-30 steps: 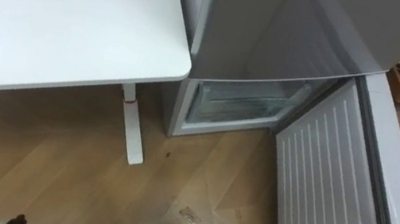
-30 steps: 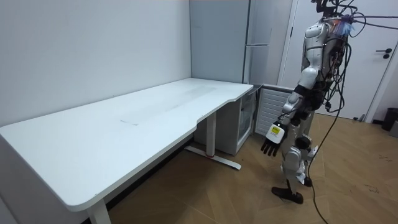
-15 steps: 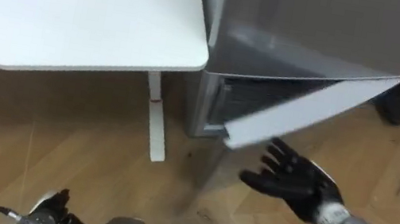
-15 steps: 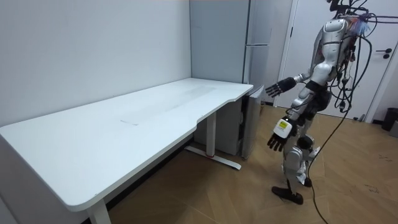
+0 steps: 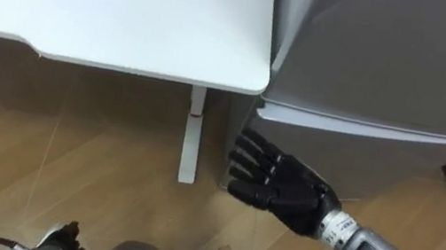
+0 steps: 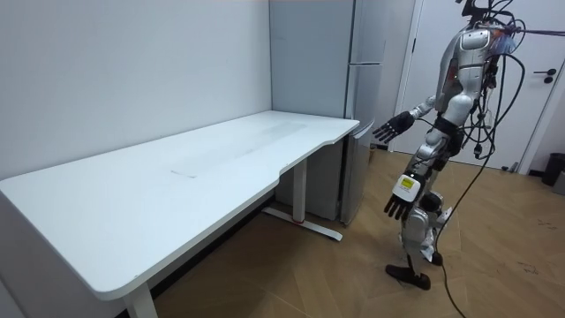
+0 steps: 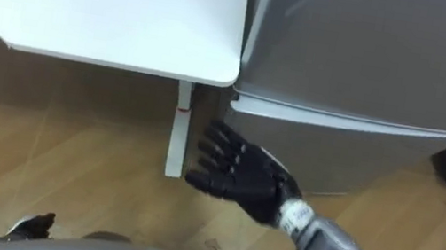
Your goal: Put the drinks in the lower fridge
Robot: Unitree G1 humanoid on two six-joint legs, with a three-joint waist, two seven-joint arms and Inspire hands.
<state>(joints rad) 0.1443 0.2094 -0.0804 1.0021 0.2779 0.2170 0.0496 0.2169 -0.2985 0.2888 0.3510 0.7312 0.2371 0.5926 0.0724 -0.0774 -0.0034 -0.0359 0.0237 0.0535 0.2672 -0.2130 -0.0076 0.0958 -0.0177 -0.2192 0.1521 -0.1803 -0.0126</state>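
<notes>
The grey fridge (image 5: 377,60) stands right of the white table, and its lower door (image 5: 379,159) is almost closed, still slightly ajar under the upper one. My right hand (image 5: 281,184) is open, fingers spread, palm down, held in front of the lower door's left edge; I cannot tell whether it touches. In the room view that right hand (image 6: 388,131) reaches toward the fridge (image 6: 366,97) at waist height. My left hand (image 6: 397,199) hangs open at my side, and a bit of the left hand (image 5: 57,238) shows at the bottom left. I see no drinks.
A large white table (image 5: 117,1) stands left of the fridge, its leg (image 5: 193,134) close to the fridge's corner. Wooden floor (image 5: 63,171) lies open in front of both. In the room view a white door (image 6: 538,79) is behind me.
The lower fridge door, wide open a second ago, has swung nearly shut. My right hand rose into view and followed it toward the fridge. The head camera has shifted.
</notes>
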